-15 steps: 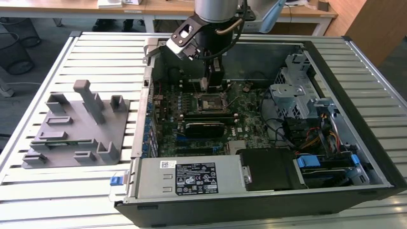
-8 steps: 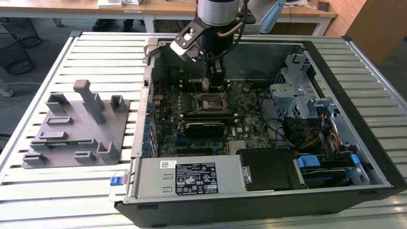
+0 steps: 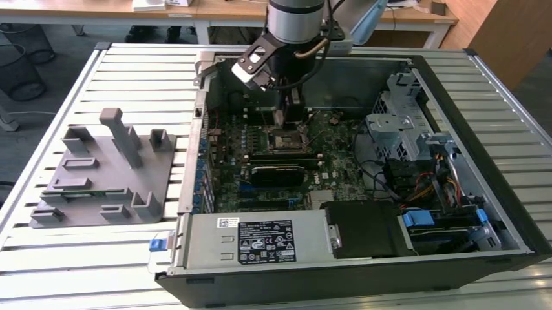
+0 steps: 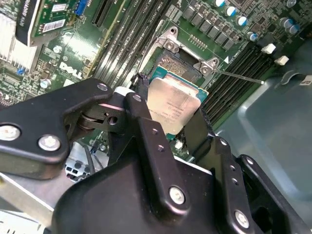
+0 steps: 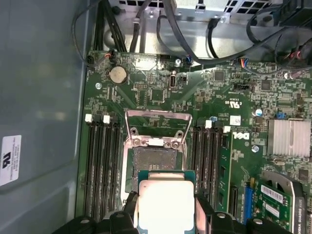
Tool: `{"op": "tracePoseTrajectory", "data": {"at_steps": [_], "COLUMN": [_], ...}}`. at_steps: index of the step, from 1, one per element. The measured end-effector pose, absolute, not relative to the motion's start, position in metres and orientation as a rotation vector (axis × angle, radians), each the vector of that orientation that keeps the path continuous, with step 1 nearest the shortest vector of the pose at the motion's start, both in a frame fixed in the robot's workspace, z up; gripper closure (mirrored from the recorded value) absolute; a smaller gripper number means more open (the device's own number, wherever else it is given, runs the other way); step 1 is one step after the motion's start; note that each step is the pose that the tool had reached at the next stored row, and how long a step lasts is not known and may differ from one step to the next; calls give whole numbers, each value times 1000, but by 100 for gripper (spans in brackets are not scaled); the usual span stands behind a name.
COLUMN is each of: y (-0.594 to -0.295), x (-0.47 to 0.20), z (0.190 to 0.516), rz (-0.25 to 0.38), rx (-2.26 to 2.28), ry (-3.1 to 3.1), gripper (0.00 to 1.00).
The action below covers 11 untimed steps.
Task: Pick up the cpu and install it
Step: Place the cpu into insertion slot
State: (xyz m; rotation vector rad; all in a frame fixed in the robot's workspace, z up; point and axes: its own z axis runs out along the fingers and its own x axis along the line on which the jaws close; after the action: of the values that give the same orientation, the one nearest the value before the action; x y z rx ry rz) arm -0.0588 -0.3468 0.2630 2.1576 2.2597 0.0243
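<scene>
1. Pincer state. The pincer (image 4: 169, 116) is closed on the cpu (image 4: 173, 105). Its two black fingers (image 4: 146, 131) press against opposite edges of the chip, leaving the silvery metal top exposed between them. The jaws stand only as far apart as the chip is wide.

2. Position of the cpu. The cpu is held inside the open computer case (image 3: 345, 284), above the green motherboard (image 5: 161, 92). In both wrist views it sits over the near edge of the socket (image 5: 153, 163); most of the socket's contact field lies uncovered beyond the chip. Whether the chip touches the socket cannot be told.

3. Socket condition. The metal load plate (image 5: 156, 113) is swung open and lies on the far side of the socket from the chip. Banks of memory slots (image 5: 102, 170) run along both sides of the socket. A finned heat sink (image 5: 288, 138) stands well apart from them on the same board.

4. Surroundings. In the exterior view the arm reaches down into the case from above, at the middle of the board. The case lies on its side on a white slatted surface (image 3: 112, 77). A grey power supply (image 3: 254, 240) fills the case's near corner. A grey plastic fixture block (image 3: 103, 174) rests on the surface beside the case, on the exterior view's left.
</scene>
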Motion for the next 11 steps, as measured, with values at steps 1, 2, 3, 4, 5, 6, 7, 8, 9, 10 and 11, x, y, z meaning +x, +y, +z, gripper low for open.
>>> {"op": "tracePoseTrajectory", "data": {"at_steps": [1,2,3,4,5,6,7,8,9,10,11], "y": [-347,-347,-346,-345,-344,-342,-342,-341,-341,-341,-341], "x": [-59,-59,-59,-58,-58,-58,-58,-58,-58,-58,-58], "z": [262,260,258,255,254,251,249,247,245,244,242], "rz": [24,24,24,24,24,24,24,24,24,24,25], "rx": [2158,2158,2158,2158,2157,2158,2159,2160,2160,2161,2163], "ry": [2260,2260,2260,2260,2260,2259,2258,2257,2257,2256,2255], "gripper": [46,46,46,46,46,46,46,46,46,46,46]}}
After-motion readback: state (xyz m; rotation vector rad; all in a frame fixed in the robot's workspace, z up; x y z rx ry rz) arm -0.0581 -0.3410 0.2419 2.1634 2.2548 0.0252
